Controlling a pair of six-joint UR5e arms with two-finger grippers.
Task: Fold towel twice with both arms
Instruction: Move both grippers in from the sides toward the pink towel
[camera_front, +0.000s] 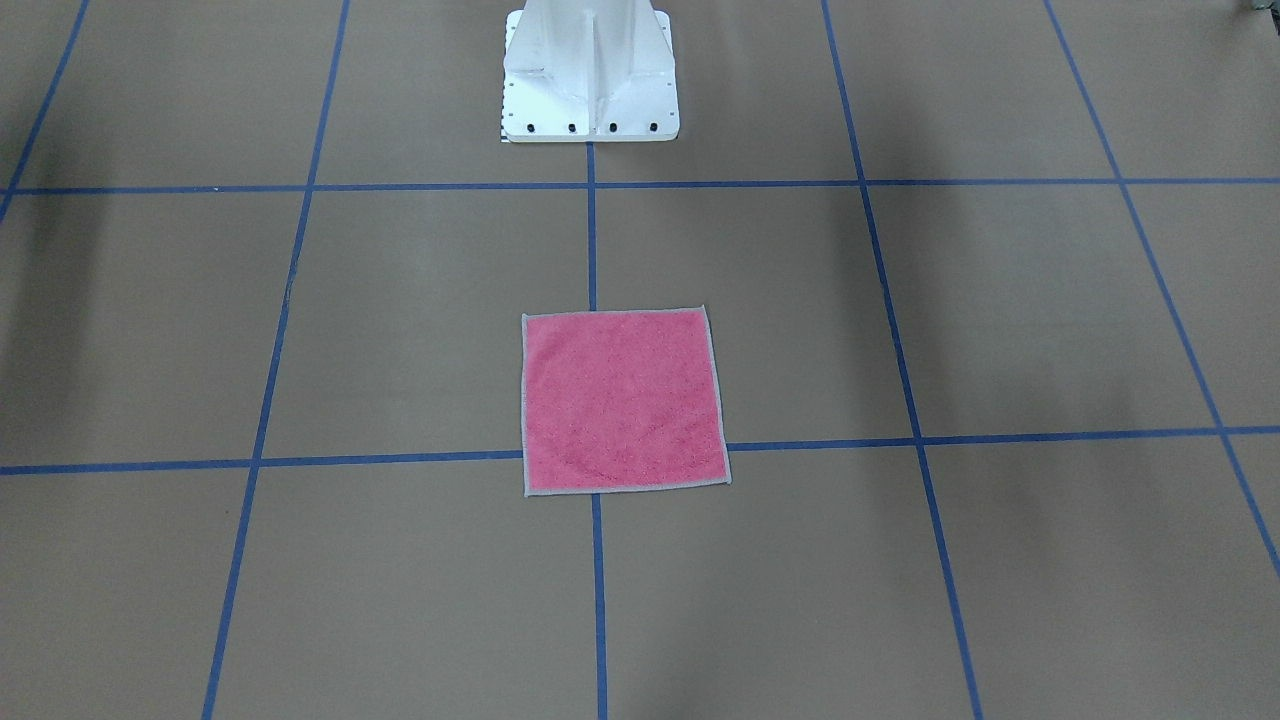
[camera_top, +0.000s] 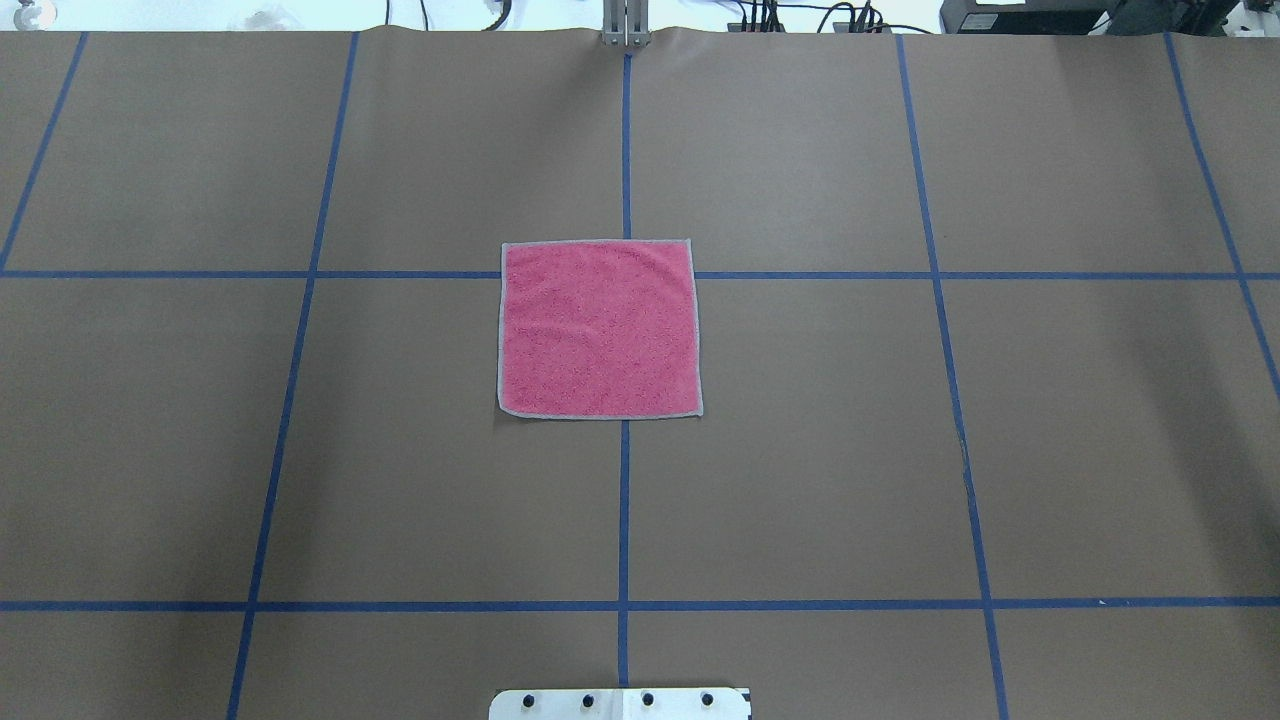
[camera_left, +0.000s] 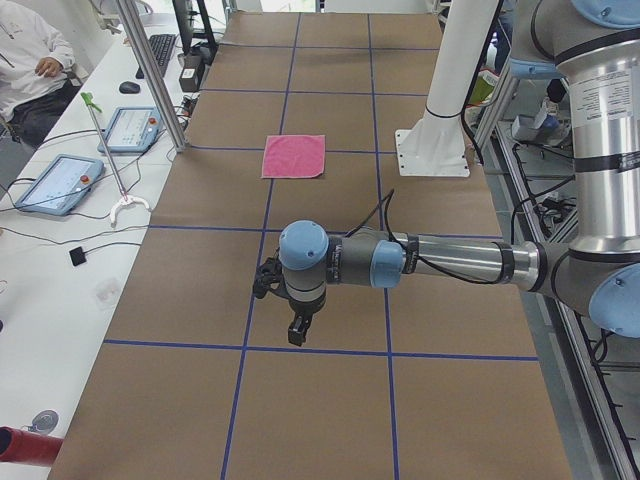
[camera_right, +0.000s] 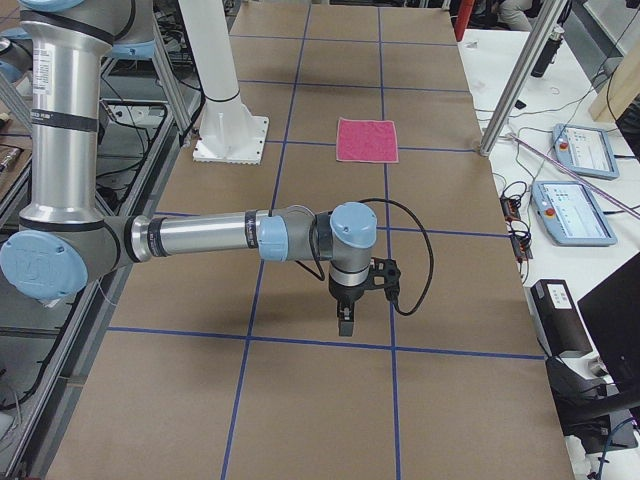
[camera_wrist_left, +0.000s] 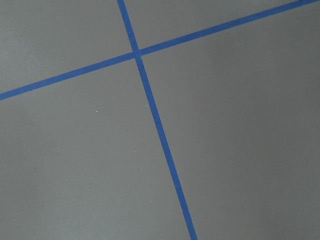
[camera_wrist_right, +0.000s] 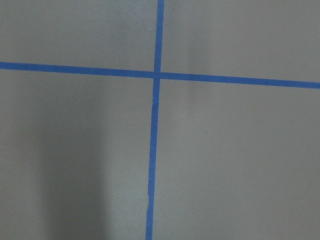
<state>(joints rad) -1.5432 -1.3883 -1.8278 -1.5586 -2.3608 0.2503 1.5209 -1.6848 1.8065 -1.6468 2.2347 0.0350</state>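
**Towel flat and unfolded, well apart from both grippers**

Hanging over the brown table (camera_top: 820, 470), fingers pointed down, close to a crossing of the blue tape lines (camera_wrist_left: 136, 53): the left gripper (camera_left: 297, 333), at the end of the left arm (camera_left: 460, 262), which is stretched out level. Seen only from the side, so cannot tell whether spread or pressed together.

Much the same for the right gripper (camera_right: 343, 322) on the right arm (camera_right: 200, 238): pointed down above the table, near another tape crossing, and again cannot tell whether parted or closed.

Directly below each gripper, in the wrist views, only table and tape.

Well apart from both grippers, between them along the table: the towel (camera_top: 598, 328). Spread flat in a single layer, pink face up, light grey border showing all round, covering a tape crossing.

Near the towel, and likewise well away from either gripper: the white pedestal base (camera_front: 590, 90).
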